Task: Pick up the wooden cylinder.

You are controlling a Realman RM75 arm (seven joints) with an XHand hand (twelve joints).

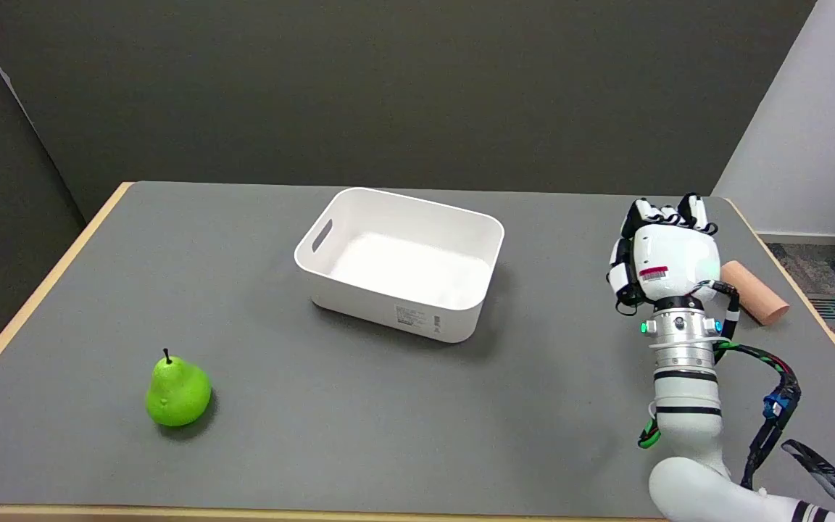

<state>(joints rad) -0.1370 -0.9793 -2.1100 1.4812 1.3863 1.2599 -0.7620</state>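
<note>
Wooden cylinder (pixel 754 291) is lying near the tabletop (pixel 316 406) edge; my hand (pixel 667 261) is hovering beside it, finger state indiscernible; nudging risks rolling it off.

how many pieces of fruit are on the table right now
1. A green pear stands at the table's near left. The white bin looks empty, though its near wall hides a strip of its floor.
</note>
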